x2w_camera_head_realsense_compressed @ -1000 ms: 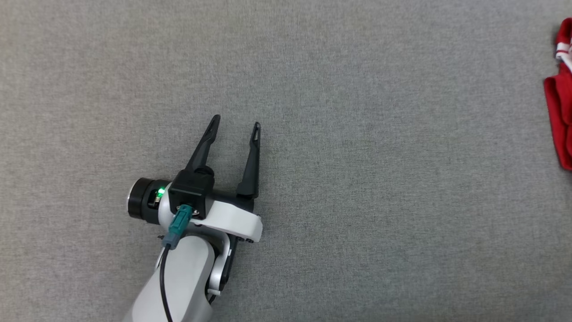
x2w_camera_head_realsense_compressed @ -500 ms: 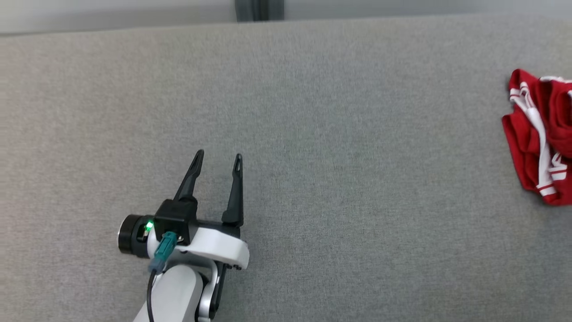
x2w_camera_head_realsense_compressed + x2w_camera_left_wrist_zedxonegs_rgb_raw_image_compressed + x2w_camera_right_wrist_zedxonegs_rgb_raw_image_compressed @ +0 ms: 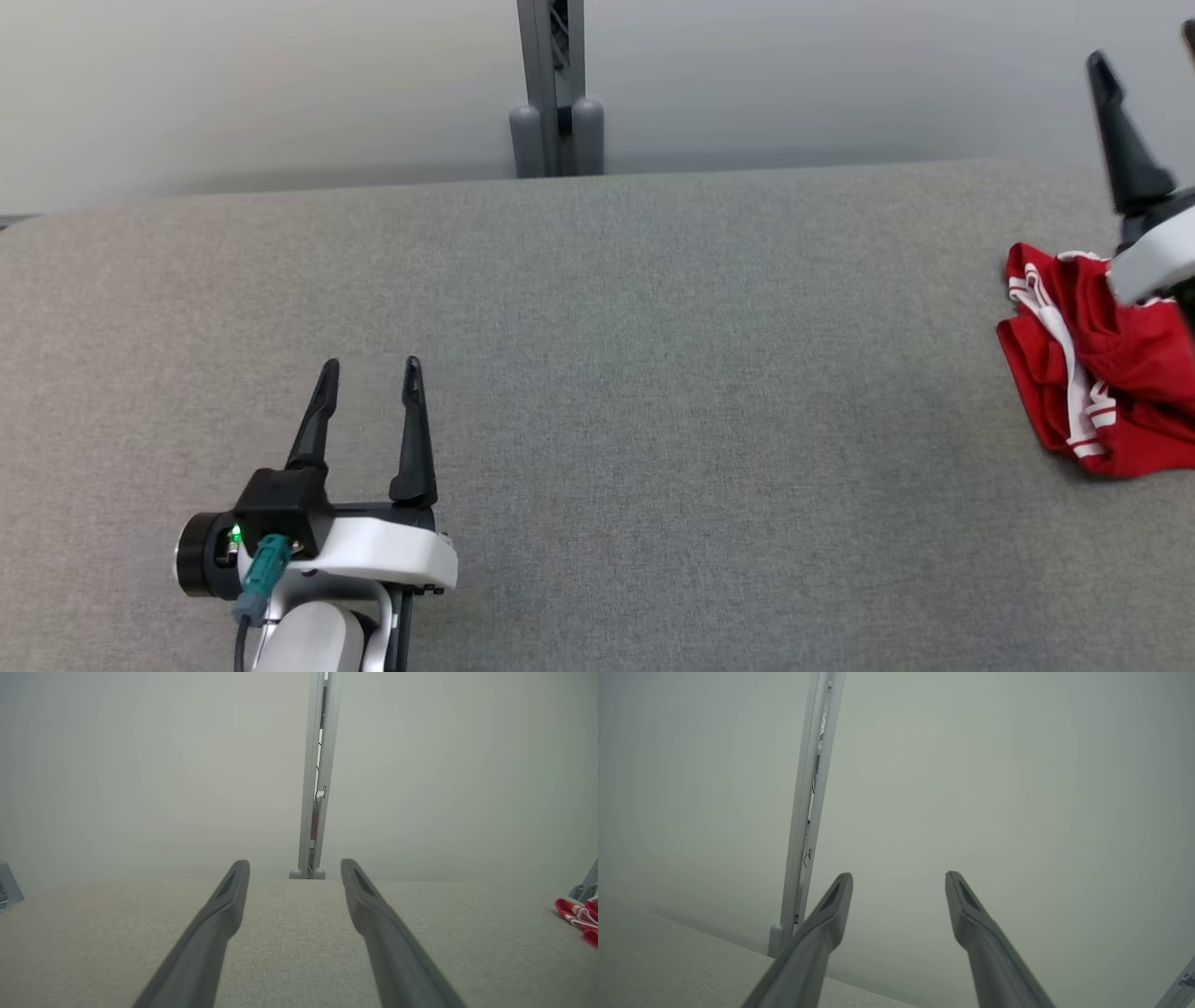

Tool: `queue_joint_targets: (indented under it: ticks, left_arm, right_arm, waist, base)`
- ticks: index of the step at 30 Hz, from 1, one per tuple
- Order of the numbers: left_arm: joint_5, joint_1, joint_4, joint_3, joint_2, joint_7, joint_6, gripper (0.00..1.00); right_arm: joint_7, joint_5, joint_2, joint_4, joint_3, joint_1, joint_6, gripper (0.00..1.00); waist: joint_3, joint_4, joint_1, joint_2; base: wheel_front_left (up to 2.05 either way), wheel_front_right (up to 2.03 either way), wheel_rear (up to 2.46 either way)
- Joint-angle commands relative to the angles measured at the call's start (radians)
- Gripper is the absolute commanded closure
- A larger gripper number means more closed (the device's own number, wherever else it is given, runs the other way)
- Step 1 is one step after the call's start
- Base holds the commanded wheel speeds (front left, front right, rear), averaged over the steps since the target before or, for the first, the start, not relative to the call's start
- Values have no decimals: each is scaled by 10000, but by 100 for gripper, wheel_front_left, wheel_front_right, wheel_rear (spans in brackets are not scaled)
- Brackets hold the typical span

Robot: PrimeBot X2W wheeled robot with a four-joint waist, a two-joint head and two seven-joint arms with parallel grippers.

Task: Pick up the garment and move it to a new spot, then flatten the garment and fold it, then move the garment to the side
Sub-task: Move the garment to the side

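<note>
The garment [image 3: 1125, 373], red with white stripes and trim, lies crumpled in a loose heap on the grey fabric worktop [image 3: 653, 373]. It sits at the far right of the head view, closer to the worktop's back edge than to the front, and its right part runs out of the picture. In the left wrist view a small piece of it [image 3: 577, 912] shows at the right edge, low on the cloth surface.

The right tool [image 3: 1144, 47] is in the upper right corner of the head view. One dark finger points up toward the wall, and a sliver of the other shows at the picture's edge. Its pale body overlaps the garment's upper right part, but it is well above the cloth and does not touch it. In its own wrist view the right tool [image 3: 899, 877] has its fingers spread wide with nothing between them, aimed at the wall [image 3: 1017, 788] past the worktop's back edge.

The left tool [image 3: 371, 364] is over bare worktop at the lower left, well apart from the garment. Its fingers are wide apart and empty, pointing toward the back edge. A green light glows on its wrist, beside a teal plug [image 3: 264, 569].

A grey upright post [image 3: 555, 84] stands just behind the middle of the back edge, against the pale wall.
</note>
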Motion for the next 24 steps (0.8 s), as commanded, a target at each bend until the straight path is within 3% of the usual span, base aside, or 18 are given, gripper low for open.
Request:
queue_joint_targets:
  ticks: [1, 6, 9, 12, 17, 24]
  left_arm:
    - [59, 139, -111, 108, 35, 3, -44, 0]
    - [72, 514, -239, 336, 44, 5, -91, 0]
    - [-22, 717, -242, 421, 41, 3, -52, 0]
    - [58, 860, -155, 390, 38, 5, -147, 0]
    - [-41, 1099, -39, 445, 40, 5, -57, 0]
    - [-398, 1381, 187, 451, 43, 4, -343, 0]
  right_arm:
    - [-4, -362, 273, -527, -555, 703, -1, 0]
    - [-7, -1702, 1921, -2803, -2628, 3108, -1, 0]
    - [-6, -2186, 2903, -3646, -3306, 4332, -1, 0]
    - [-7, -3255, 3276, -3943, -3027, 5349, -3, 0]
    - [-8, -3736, 3945, -3922, -3300, 6263, -1, 0]
    - [-8, -4045, 4533, -3707, -3643, 7188, -1, 0]
  waist:
    - [-276, 76, 0, 0]
    - [-673, 247, 0, 0]
    - [-794, 339, 0, 0]
    - [-882, 487, 0, 0]
    - [-997, 647, 0, 0]
    - [-1096, 790, 0, 0]
  base:
    - [0, 0, 0]
    - [0, 0, 0]
    - [0, 0, 0]
    - [0, 0, 0]
    - [0, 0, 0]
    - [0, 0, 0]
